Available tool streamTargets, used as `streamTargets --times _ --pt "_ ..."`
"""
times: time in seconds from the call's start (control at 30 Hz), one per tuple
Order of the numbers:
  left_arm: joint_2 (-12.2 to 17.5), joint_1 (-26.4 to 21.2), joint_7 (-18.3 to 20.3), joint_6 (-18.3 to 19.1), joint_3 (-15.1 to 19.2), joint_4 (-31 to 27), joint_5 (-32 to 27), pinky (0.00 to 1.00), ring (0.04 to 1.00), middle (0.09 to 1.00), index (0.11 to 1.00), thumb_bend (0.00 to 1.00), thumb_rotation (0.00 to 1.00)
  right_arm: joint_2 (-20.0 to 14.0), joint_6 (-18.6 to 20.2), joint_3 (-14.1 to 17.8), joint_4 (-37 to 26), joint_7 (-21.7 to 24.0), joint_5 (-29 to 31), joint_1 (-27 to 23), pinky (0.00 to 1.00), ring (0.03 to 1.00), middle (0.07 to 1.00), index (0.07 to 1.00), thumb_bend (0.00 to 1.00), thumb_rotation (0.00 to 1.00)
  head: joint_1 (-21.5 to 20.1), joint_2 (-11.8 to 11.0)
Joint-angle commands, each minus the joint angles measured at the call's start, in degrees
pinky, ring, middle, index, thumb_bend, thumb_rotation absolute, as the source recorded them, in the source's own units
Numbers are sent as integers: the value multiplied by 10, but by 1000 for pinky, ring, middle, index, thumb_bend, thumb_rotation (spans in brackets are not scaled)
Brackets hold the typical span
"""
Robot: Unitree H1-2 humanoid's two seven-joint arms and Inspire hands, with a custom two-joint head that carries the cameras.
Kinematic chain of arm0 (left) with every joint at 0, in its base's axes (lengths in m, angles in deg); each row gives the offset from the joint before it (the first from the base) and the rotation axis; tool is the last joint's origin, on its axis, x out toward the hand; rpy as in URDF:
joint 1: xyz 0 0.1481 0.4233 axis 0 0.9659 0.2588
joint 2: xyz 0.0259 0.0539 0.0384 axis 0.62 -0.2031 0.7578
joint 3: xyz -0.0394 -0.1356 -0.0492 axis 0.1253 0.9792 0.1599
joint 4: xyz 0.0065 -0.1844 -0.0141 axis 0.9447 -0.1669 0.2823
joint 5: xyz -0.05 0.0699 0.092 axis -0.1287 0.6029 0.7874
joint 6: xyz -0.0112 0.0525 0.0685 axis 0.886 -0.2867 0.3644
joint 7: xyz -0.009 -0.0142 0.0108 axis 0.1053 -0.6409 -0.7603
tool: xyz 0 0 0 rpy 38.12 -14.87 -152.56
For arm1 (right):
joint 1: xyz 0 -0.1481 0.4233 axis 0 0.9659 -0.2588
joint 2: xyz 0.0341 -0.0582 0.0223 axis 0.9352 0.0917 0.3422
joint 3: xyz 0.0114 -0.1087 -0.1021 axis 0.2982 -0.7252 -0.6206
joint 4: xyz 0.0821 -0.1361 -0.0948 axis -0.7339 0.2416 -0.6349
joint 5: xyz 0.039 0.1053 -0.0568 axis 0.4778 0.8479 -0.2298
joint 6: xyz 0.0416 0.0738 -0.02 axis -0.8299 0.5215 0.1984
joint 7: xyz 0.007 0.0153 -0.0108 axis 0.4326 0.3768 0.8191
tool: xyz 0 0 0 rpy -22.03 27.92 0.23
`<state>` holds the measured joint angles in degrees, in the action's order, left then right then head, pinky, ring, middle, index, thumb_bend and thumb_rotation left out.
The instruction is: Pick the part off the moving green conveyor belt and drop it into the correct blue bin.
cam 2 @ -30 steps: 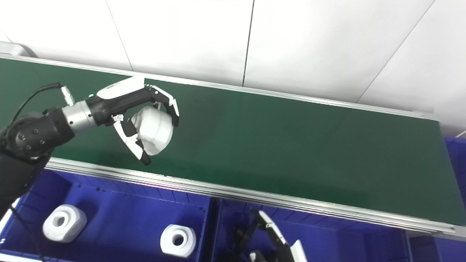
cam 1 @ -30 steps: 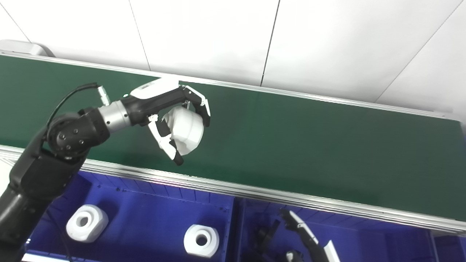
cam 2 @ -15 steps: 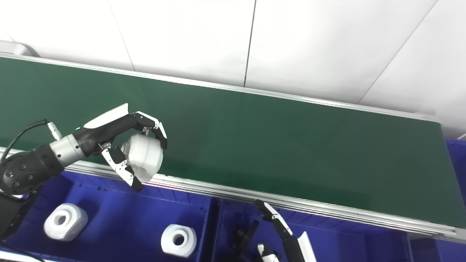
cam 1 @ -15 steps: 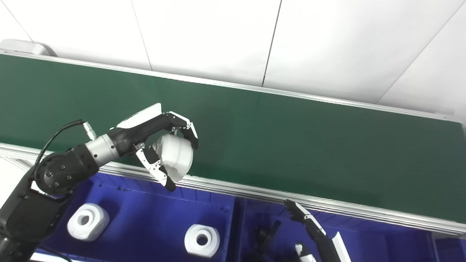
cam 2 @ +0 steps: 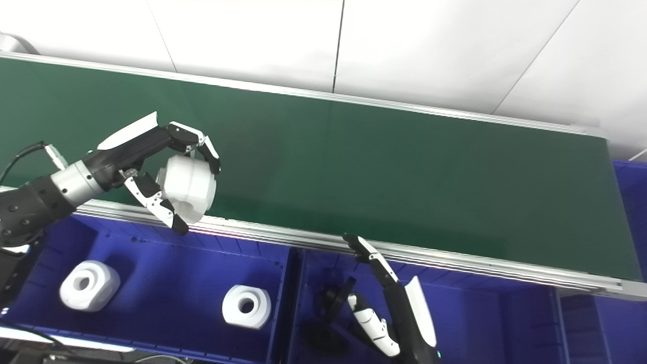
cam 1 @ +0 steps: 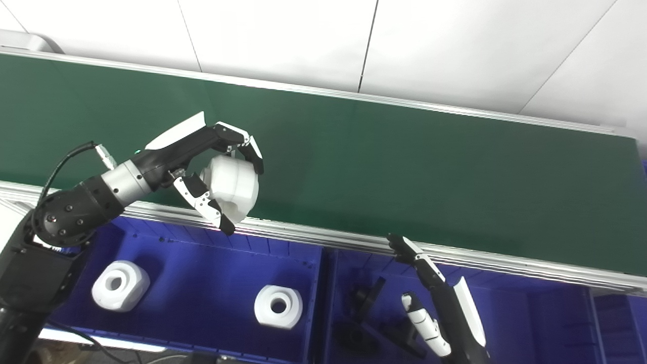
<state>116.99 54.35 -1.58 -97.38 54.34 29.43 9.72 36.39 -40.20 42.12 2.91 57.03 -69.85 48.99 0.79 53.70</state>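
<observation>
While the left hand [cam 1: 210, 167] grips the white part [cam 1: 230, 186] w/ fingers [cam 1: 241, 142] curled over its top and thumb [cam 1: 204, 205] under it, the part sits in the air above the near edge of the green conveyor belt [cam 1: 404, 162], right over the metal rail [cam 1: 313, 241] and just short of the left blue bin [cam 1: 202, 283]. That bin has two white parts in it: one at the left [cam 1: 120, 284], one nearer the middle [cam 1: 278, 306], both lying flat w/ center holes showing, well apart. Right hand [cam 1: 434, 303] hangs low over the next blue bin [cam 1: 530, 313], fingers spread and extended toward the rail, holding nothing. Black parts [cam 1: 366, 318] lie in that bin just left of the right hand; shapes too dark to make out. White wall panels [cam 1: 455, 45] behind the belt.
</observation>
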Motion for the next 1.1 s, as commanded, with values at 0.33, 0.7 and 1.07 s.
streamTargets --times 0.33,0.7,1.07 --pt "22 78 -4 -10 27 -12 -32 234 445 517 470 498 0 17 -5 7 -14 7 -6 11 813 867 888 870 498 1000 11 2" --pt "4 99 -3 -26 2 -6 -23 341 472 514 467 487 0 22 1 7 -14 15 -5 8 814 867 886 870 499 1000 15 4" --pt "-7 115 -9 -39 -23 21 -6 399 463 528 480 475 0 25 1 11 -17 21 -3 12 812 866 887 871 504 1000 19 6"
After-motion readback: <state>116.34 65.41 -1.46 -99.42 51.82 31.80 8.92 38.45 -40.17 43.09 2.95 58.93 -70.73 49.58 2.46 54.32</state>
